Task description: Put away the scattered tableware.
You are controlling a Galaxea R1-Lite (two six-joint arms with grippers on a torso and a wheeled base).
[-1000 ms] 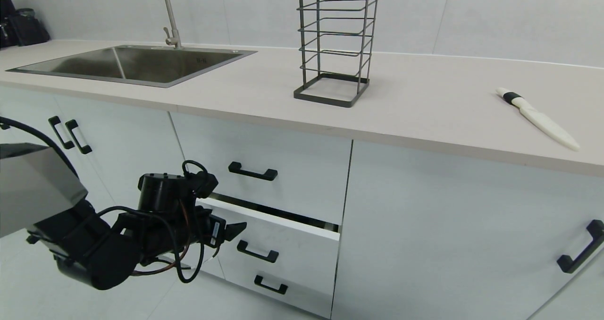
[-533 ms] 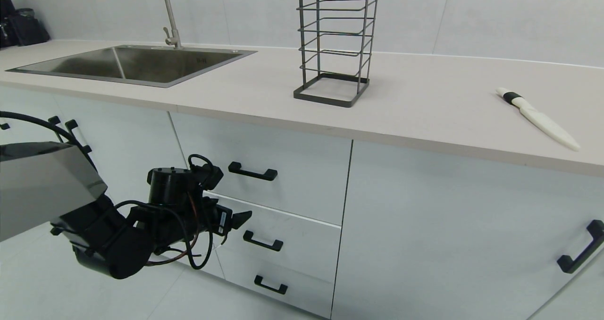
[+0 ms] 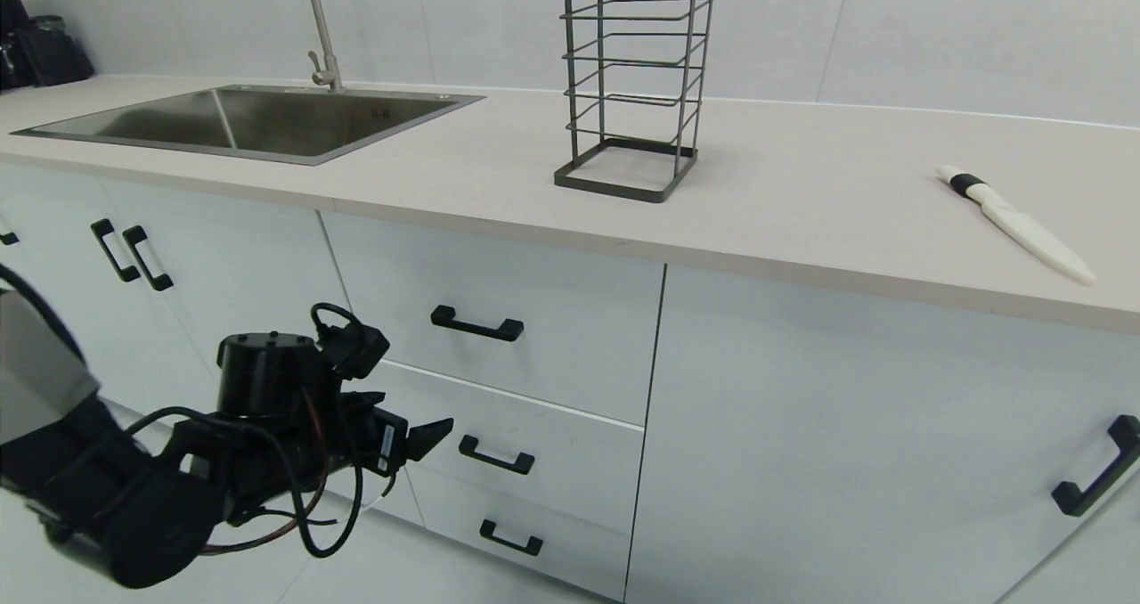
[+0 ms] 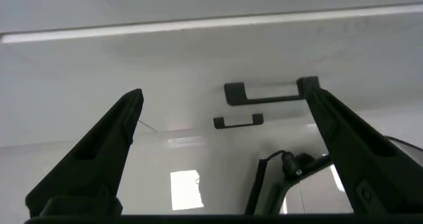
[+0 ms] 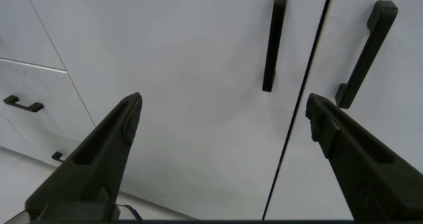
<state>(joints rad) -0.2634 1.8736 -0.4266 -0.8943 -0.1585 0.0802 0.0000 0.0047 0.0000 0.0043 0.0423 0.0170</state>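
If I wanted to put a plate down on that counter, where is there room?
The widest bare stretch of the counter lies between the wire rack and the white knife. Another runs between the sink and the rack. Nowhere is crowded; just keep clear of the knife.

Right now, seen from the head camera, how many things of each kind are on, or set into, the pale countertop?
white knife with a black band: 1
dark metal wire rack: 1
stainless steel sink: 1
curved metal tap: 1
Total: 4
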